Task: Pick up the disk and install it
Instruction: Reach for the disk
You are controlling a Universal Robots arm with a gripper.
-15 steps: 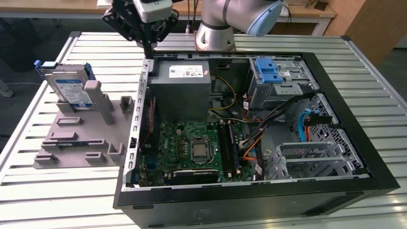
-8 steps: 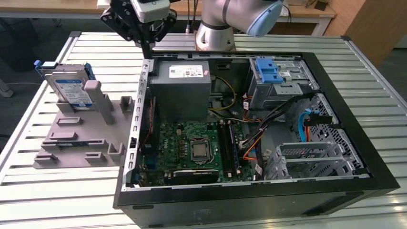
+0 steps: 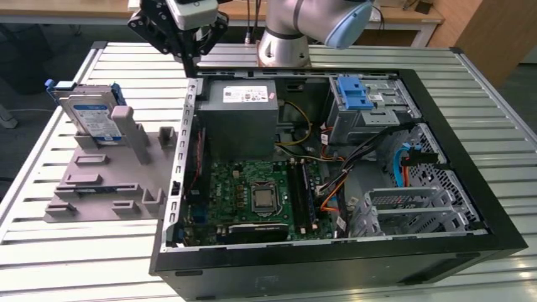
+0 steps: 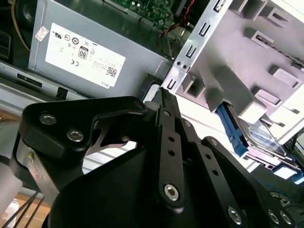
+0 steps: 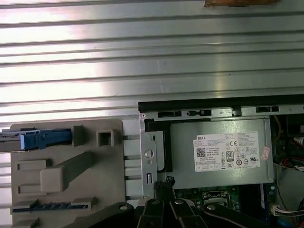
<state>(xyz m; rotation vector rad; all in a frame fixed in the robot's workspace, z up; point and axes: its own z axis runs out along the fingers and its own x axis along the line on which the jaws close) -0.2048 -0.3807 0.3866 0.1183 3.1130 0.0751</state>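
Exterior view: the disk [image 3: 88,116] stands on edge in a slot of the grey fixture [image 3: 100,189]. The fixture lies on the slatted surface [image 3: 50,251], just beside the open case [image 3: 470,170] on the exterior view's left. The disk's labelled face looks toward the camera. Its long axis is close to upright, leaning back a little, and its blue carrier frames the top and sides.

The pincer [image 3: 192,60] hangs above the far corner of the case, over the wall next to the power supply [image 3: 243,119]. Its fingers are together with nothing between them. It touches nothing.

From the pincer, the disk lies toward the exterior view's left and somewhat nearer the camera. The two are near each other but clearly apart.

In the first wrist view the pincer [image 5: 165,183] points down at the case wall, and the disk [image 5: 35,140] appears edge-on as a thin blue strip at the far side of the fixture. That strip runs parallel to the case's black rim, so the disk's top edge lies along the same line as the case's back wall.

In the second wrist view the closed pincer [image 4: 164,95] sits over the case wall, and the disk [image 4: 259,135] stands beyond the fixture's grey posts. As I judge it, the pick has not yet begun: the disk is in its slot, ungripped.
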